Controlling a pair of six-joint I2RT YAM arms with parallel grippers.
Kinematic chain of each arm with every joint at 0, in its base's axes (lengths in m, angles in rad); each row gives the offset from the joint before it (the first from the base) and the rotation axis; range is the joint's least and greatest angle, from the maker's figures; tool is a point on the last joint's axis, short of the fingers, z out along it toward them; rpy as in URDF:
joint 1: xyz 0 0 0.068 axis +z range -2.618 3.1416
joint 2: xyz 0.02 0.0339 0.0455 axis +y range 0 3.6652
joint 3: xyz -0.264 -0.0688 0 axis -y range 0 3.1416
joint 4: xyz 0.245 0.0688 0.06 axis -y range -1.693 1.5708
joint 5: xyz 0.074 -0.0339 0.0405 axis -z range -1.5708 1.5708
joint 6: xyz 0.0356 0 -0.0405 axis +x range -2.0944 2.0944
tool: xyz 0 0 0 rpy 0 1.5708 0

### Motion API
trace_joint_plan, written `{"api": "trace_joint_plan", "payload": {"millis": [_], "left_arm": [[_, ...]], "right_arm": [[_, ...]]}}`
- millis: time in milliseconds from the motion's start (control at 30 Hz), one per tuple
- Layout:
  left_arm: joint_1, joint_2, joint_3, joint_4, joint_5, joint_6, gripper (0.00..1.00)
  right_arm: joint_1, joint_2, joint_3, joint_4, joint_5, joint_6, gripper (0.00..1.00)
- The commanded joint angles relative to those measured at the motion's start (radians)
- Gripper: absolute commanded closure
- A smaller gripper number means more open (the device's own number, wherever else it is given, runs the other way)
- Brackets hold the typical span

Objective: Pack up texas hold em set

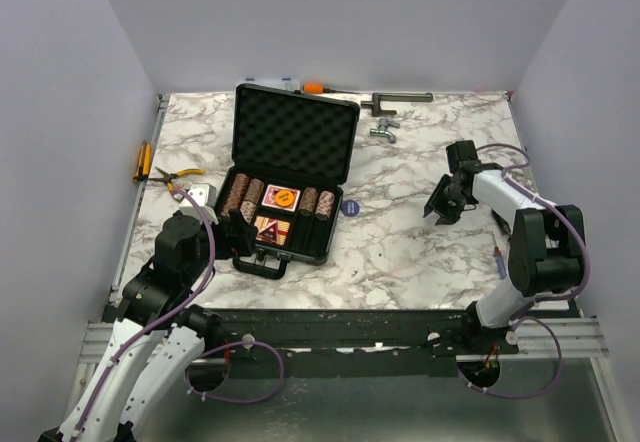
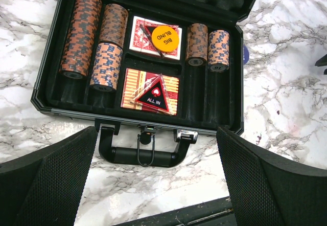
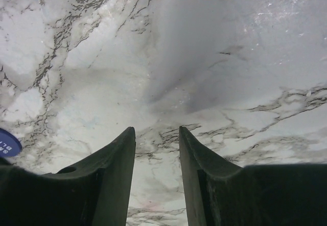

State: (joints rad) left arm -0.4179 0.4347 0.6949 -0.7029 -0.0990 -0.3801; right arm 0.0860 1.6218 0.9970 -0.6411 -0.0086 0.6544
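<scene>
Black case (image 2: 199, 103) lies open left of centre on the marble table (image 1: 420, 252), lid (image 1: 295, 140) upright, handle (image 2: 140, 156) toward the near edge.

Left wrist view alone resolves the contents:
- brown chip stacks (image 2: 82, 34) in the side slots
- two red card decks (image 2: 134, 85) in the middle
- orange "BIG BLIND" round token (image 2: 165, 37) on the far deck
- triangular "ALL IN" token (image 2: 153, 95) on the near deck

Blue round token (image 1: 349, 206) on the table just right of the case; right wrist view catches only its edge.

Left gripper (image 2: 156, 185) over the handle, fingers spread wide, empty. Right gripper (image 1: 443, 205) narrowly parted, empty, over bare marble well right of the case. Yellow-handled pliers (image 1: 178, 174) left of the case.
</scene>
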Motion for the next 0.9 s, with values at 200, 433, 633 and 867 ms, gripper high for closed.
{"api": "trace_joint_plan", "payload": {"millis": [200, 433, 633, 867], "left_arm": [[0.002, 0.021, 0.013, -0.003, 0.033, 0.024, 0.02], [-0.06, 0.334, 0.151, 0.01, 0.202, 0.008, 0.11], [-0.257, 0.674, 0.397, 0.0, 0.142, 0.007, 0.12], [-0.361, 1.042, 0.713, -0.091, 0.211, 0.225, 0.14]], "right_arm": [[0.01, -0.098, 0.007, -0.012, -0.075, 0.002, 0.54], [0.021, -0.2, 0.028, -0.055, -0.103, -0.001, 0.48], [0.021, -0.327, 0.055, -0.169, -0.053, 0.0, 0.35], [0.021, -0.478, 0.108, -0.356, 0.101, 0.054, 0.14]]}}
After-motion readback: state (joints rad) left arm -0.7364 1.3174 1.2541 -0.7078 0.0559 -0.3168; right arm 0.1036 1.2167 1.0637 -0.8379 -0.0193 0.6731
